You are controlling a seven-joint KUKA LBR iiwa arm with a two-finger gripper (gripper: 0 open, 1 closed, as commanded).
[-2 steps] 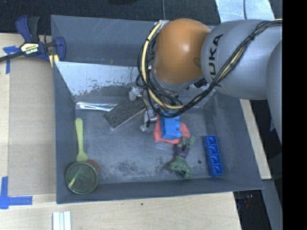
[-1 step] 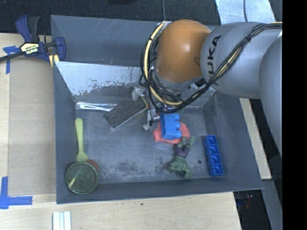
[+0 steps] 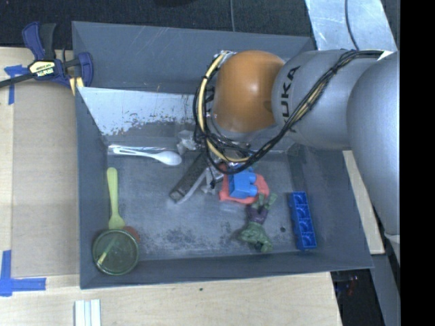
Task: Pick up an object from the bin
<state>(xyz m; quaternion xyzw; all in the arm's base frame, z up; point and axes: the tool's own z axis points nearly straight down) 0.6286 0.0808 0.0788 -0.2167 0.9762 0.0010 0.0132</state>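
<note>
Lying loose: one spoon [image 3: 148, 153], one blue brick [image 3: 302, 221].

Only legible txt: "UKA" on grey robot arm [image 3: 319, 114], 1st letter hidden

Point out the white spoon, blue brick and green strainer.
white spoon [image 3: 166, 157], camera view, on its bowl.
blue brick [image 3: 302, 221], camera view, mid studded face.
green strainer [image 3: 116, 252], camera view, centre of its round head.
</note>
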